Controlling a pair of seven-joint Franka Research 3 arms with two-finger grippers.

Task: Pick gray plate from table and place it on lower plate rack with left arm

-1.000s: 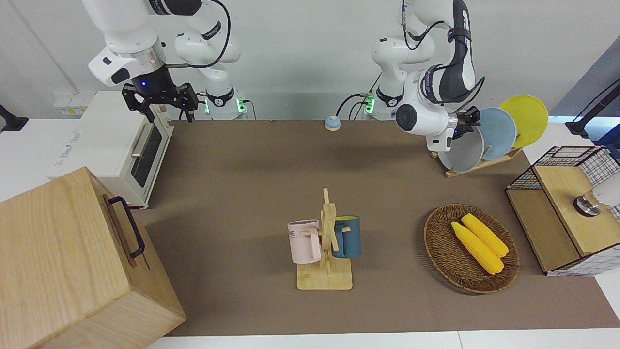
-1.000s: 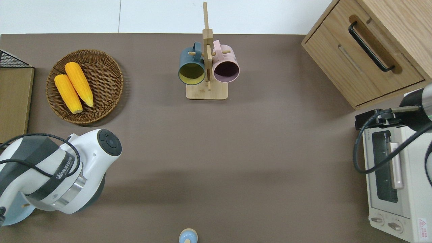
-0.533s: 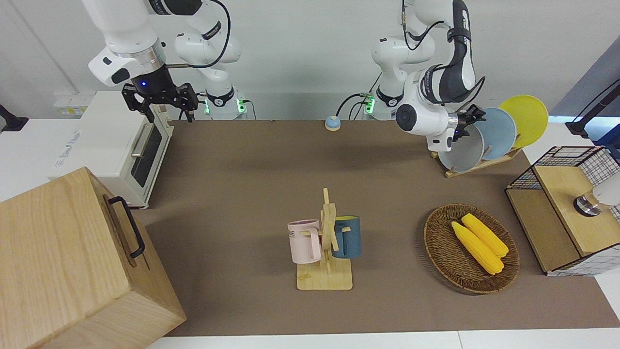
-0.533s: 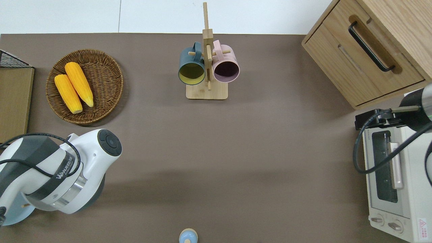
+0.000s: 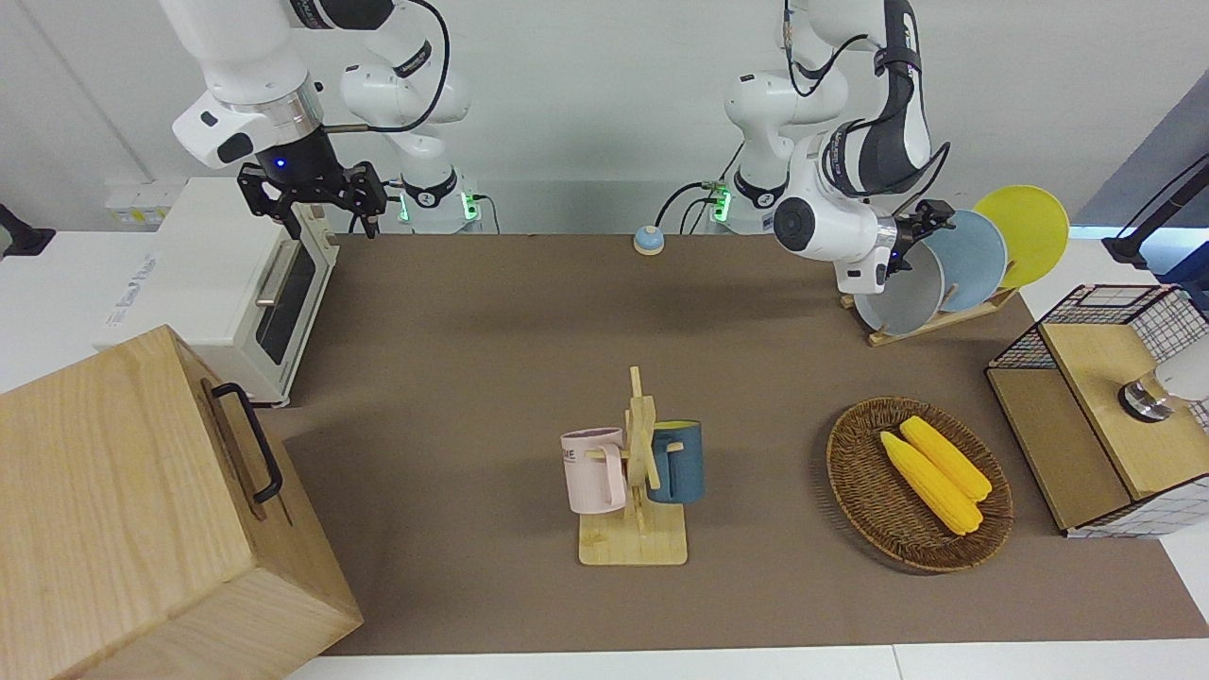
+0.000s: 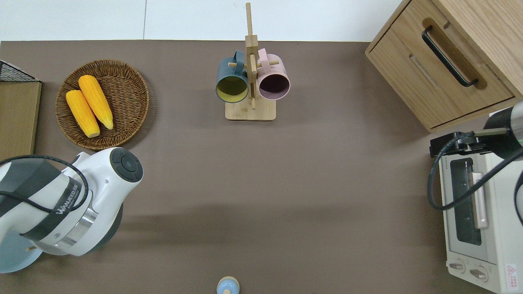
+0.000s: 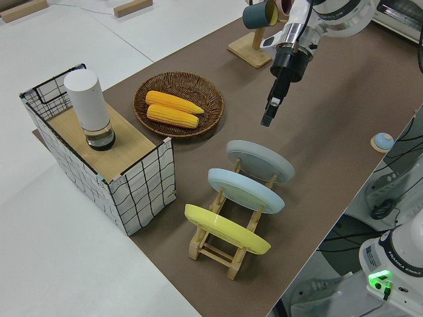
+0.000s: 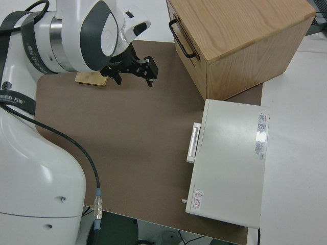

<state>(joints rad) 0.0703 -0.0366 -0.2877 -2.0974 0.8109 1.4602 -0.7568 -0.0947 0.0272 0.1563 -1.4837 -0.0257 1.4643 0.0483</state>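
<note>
- The left gripper (image 7: 272,111) hung just above the gray plate (image 7: 260,160), touching nothing; its fingers were wide open.
- Three plates stood in the lower plate rack (image 7: 228,252).
- The right arm was parked.

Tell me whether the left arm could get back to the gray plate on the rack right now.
Probably yes. The left gripper hangs in open air just above the gray plate, which sits in the rack's lowest slot. Nothing lies between them, and the light blue plate stands in the next slot.
</note>
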